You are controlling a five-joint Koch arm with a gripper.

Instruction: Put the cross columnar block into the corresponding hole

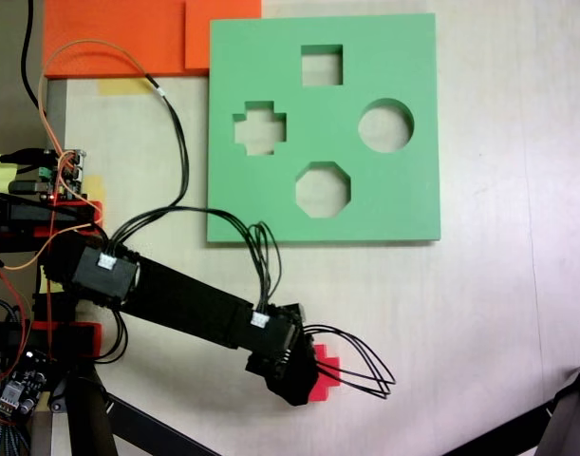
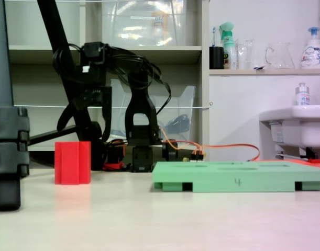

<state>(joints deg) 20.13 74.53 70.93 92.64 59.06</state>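
one red cross block (image 2: 72, 162), one green foam board (image 1: 403, 190) with four cutouts, one plus-shaped hole (image 1: 259, 128)

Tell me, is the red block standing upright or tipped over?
Upright: the cross columnar block stands on the table, its ridges running vertically.

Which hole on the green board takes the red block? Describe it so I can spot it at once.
Find the square green foam board in the fixed view from above. It has four cutouts; the corresponding hole is the one nearest the board's left edge in that view. It alone is plus-shaped, while its neighbours are a square, a circle and an octagon.
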